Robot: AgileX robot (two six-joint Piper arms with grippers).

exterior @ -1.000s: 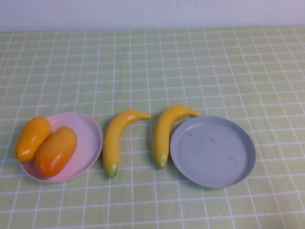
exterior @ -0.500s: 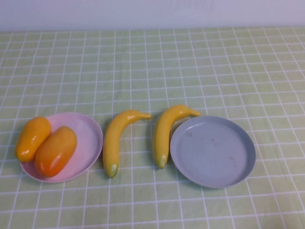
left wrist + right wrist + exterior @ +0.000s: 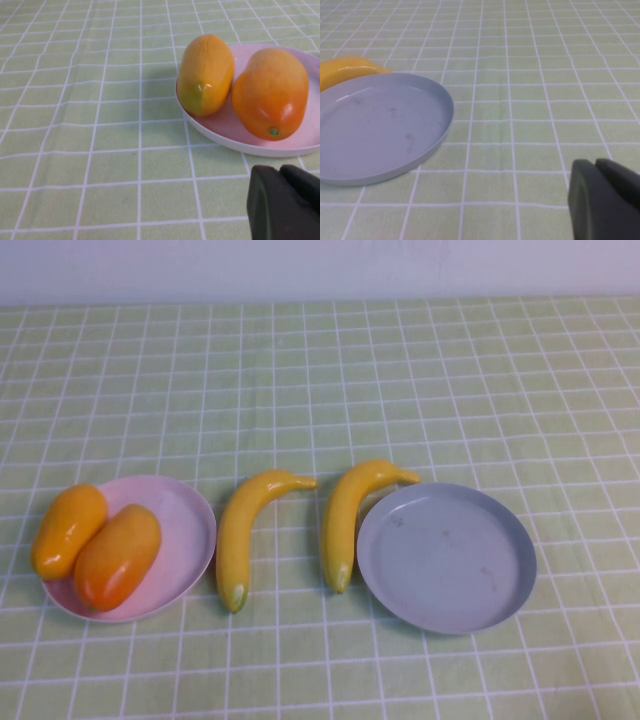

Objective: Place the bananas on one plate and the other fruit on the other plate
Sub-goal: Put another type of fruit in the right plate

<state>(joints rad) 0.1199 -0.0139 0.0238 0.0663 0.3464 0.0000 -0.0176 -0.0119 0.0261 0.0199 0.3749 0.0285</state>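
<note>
Your two bananas lie on the worktop (image 3: 420, 360) between the plates, long axes running near to far. The left banana (image 3: 240, 537) and the right banana (image 3: 346, 520) both curve their stems rightward at the far end; the right one touches the grey-blue plate (image 3: 447, 556). Both mango-like fruits (image 3: 117, 555) sit side by side on the pink plate (image 3: 185, 530), tilted alike. Your left gripper (image 3: 285, 202) hangs near the pink plate, your right gripper (image 3: 602, 197) near the grey-blue one; their fingers are shut.
</note>
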